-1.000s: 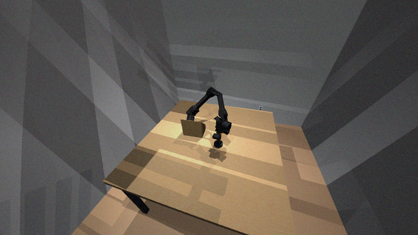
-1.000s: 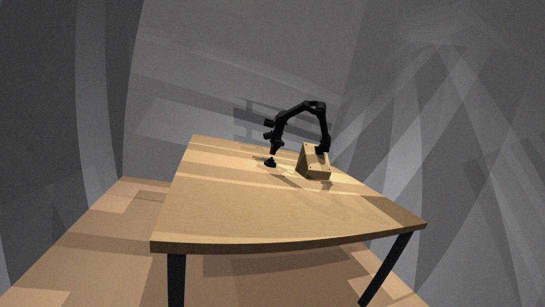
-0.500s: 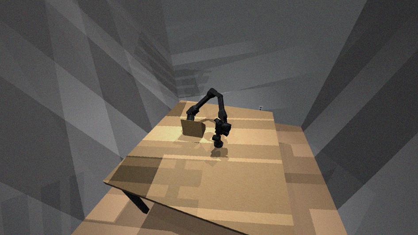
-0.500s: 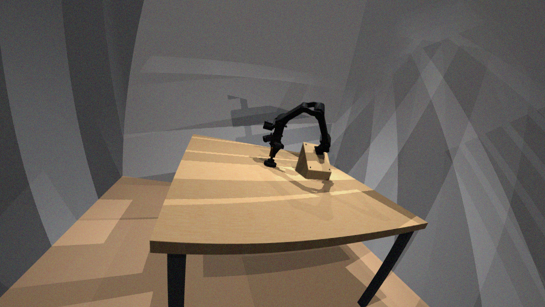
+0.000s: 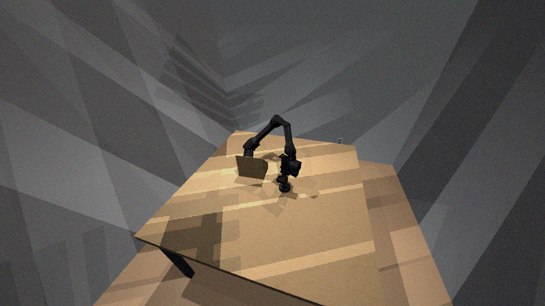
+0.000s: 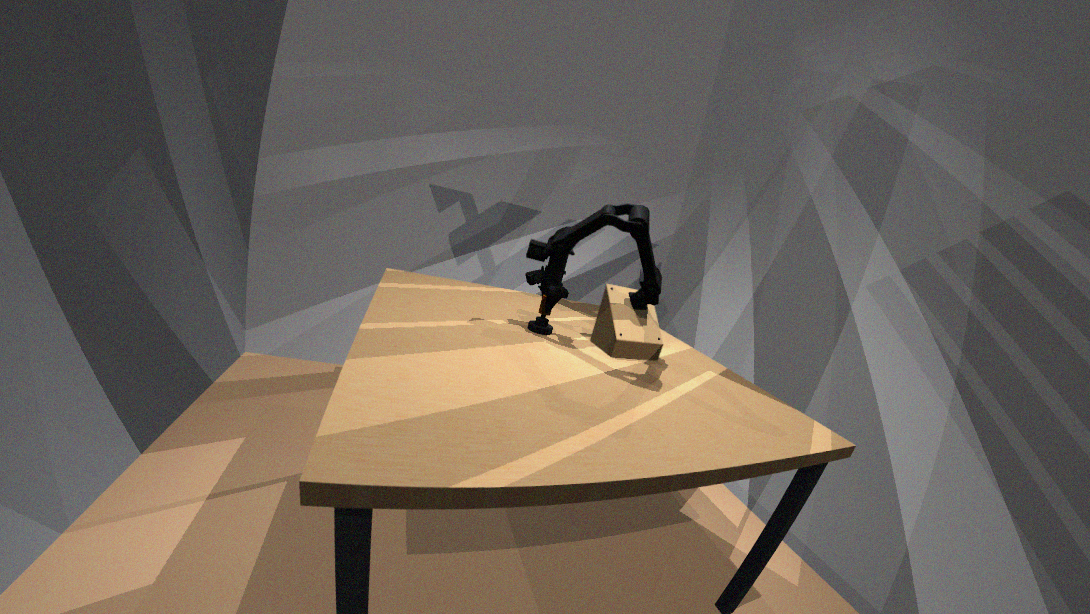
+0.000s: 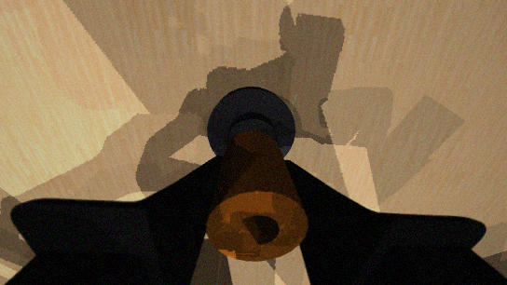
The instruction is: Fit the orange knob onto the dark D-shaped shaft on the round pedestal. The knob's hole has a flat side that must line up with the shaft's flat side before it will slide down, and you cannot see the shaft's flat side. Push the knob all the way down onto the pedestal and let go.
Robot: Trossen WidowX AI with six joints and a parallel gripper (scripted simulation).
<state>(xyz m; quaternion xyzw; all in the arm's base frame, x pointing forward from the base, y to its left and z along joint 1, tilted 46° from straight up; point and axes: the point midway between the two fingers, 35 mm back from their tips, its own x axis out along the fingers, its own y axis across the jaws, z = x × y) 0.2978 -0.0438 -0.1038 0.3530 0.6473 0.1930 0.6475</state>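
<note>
The orange knob [image 7: 253, 177] [image 6: 543, 305] is upright between the fingers of my gripper [image 7: 253, 163] [image 6: 543, 302], which is shut on it. The open end of its hole faces the camera in the wrist view. The round dark pedestal [image 7: 224, 114] [image 6: 540, 328] [image 5: 284, 188] stands on the table below the knob. In the wrist view the knob's lower end overlaps the pedestal's raised middle; in the exterior view it is just above or at it. The shaft is hidden behind the knob. I cannot tell whether the knob touches the shaft or how the flats are turned.
A wooden wedge-shaped block [image 5: 251, 167] [image 6: 625, 324] stands at the arm's base, beside the pedestal. The wooden table [image 5: 308, 232] [image 6: 427, 404] carries both, and patchy shadows cross it. The table's edge runs behind the arm.
</note>
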